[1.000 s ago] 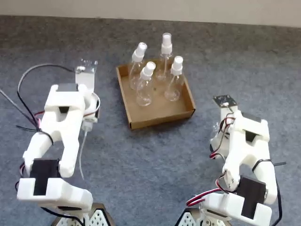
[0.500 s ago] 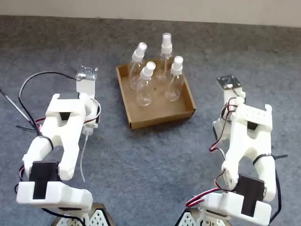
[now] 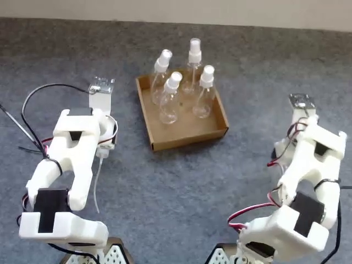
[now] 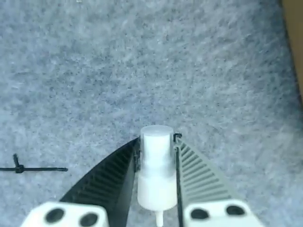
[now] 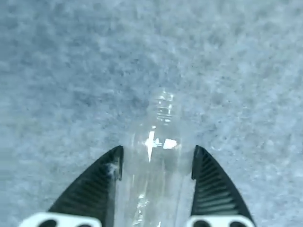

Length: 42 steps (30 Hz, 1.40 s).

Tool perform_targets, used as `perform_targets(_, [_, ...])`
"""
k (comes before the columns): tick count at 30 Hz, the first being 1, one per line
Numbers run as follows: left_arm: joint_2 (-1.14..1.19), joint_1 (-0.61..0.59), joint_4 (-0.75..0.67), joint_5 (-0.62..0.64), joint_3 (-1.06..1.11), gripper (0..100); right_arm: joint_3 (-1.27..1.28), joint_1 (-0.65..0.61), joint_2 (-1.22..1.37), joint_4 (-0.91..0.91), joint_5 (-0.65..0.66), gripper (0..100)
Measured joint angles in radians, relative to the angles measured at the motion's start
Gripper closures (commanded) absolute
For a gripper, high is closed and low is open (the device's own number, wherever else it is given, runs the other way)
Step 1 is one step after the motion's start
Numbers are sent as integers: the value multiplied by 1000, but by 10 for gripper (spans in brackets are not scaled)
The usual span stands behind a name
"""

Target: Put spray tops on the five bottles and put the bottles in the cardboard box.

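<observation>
Left gripper [image 4: 157, 138]: closed narrow on a white plastic spray top [image 4: 156, 165], one finger pressed to each side of the cap, head pointing out past the fingertips. Thin dip tube [image 3: 95, 184] trailing back under the arm. Held over the grey carpeted table [image 4: 94, 71], left of the shallow brown cardboard box [image 3: 181, 144] and apart from it. Right gripper [image 5: 158, 151]: part-open, spread to the width of a clear uncapped plastic bottle [image 5: 158, 165] and clamped on its body, bare threaded neck poking out beyond the fingertips. Lifted or resting on the carpet: cannot tell. Positioned well to the right of the box, on the opposite side of it from the spray top. Inside the box: four clear bottles with white spray tops [image 3: 168, 107], all upright, grouped toward the back and middle, front strip of the floor bare. Spray top and uncapped bottle well apart, box between them.
</observation>
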Motion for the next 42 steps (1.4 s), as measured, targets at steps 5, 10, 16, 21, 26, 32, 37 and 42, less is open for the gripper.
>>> perform_targets(5, [0, 0, 0, 0, 0, 996, -2, 18, 0, 0, 61, 873])
perform_targets(10, [0, 0, 0, 0, 2, 996, -6, 18, 2, 0, 72, 800])
perform_targets(16, [0, 0, -2, 0, 2, 996, -3, 23, 8, -2, 72, 796])
perform_targets(21, [0, 0, -2, 0, 2, 996, -3, 6, 8, -2, 55, 799])
perform_targets(26, [0, 0, -2, 0, 2, 996, -58, 0, 8, 41, 44, 800])
perform_targets(32, [0, 0, -2, 0, 2, 996, -110, 0, 8, 80, 38, 971])
perform_targets(37, [0, 0, -2, 0, 2, 996, -147, -20, 0, 106, -6, 994])
perform_targets(42, [-2, 0, -2, 0, 2, 996, -259, -72, -158, 261, -109, 995])
